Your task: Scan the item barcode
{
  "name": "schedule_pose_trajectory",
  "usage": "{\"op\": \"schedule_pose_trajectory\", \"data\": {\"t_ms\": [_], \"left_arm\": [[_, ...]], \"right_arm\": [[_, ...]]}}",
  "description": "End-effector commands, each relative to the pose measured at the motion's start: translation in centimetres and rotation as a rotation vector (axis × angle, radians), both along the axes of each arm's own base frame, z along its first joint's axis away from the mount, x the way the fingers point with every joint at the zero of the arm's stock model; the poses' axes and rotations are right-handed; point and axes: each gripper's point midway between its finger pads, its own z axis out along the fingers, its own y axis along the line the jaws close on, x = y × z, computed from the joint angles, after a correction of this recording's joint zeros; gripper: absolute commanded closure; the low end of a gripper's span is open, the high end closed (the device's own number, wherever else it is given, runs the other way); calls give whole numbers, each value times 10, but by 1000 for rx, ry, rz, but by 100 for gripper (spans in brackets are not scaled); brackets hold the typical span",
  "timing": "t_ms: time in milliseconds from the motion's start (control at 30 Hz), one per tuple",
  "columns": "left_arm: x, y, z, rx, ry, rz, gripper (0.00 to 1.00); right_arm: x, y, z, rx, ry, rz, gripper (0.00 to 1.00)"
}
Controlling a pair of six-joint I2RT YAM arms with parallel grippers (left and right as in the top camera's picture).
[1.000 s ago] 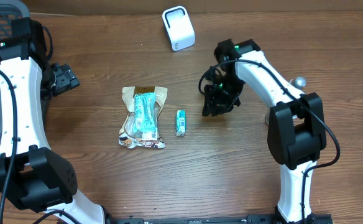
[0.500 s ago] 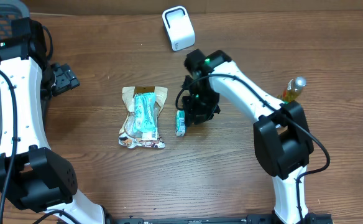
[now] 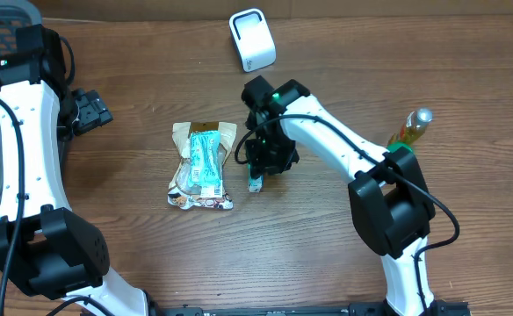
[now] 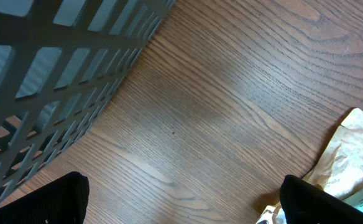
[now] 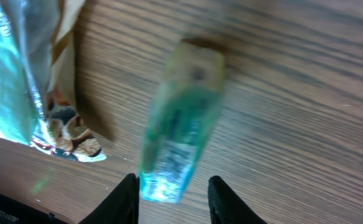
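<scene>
Wood-grain brown tabletop [image 3: 327, 263] carries everything. Grey plastic mesh basket [image 4: 45, 62] sits at the far-left corner, out of the work. Left gripper [image 4: 181, 208] hangs beside it, fingers spread wide and empty, presumably to leave the centre free. Right gripper [image 5: 169, 199] points nose-down over the table centre. Brown paper snack pouch with a teal pack on top [image 3: 202, 167] lies flat just left of it. White rounded box-shaped scanner [image 3: 252, 39] stands at the far edge, well apart from the pouch; judged to be where the barcode must be shown. Yellow-green bottle with a silver cap [image 3: 412, 127] stands at right, untouched. Small green-and-white packet [image 5: 181, 124], the task item, lies flat on the wood just beside the pouch. The right fingers straddle its near end, parted and not clamped, set for a pinch across the narrow width. Wrist view is blurred, so contact cannot be told.
</scene>
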Motion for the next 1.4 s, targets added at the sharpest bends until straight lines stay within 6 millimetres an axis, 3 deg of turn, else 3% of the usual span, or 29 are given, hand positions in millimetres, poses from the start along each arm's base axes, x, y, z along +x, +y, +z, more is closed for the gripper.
{"op": "schedule_pose_trajectory", "data": {"t_ms": [0,133,500,600,1000,1367], "left_arm": [[4,3,2,17,-1,-17,0],[4,3,2,17,-1,-17,0],[4,3,2,17,0,-17,1],[4,3,2,17,0,-17,0],[4,3,2,17,0,-17,0],[4,3,2,17,-1,-17,0]], "right_arm": [[-2,10,16,23,-50,22,64],[-5,18,16,32,-62,42,59],[-3,20,16,37,-77,46,57],[-2,20,16,33,-80,49,50],[4,14,25,25,-87,31,51],[14,11,21,36,-108,13,47]]}}
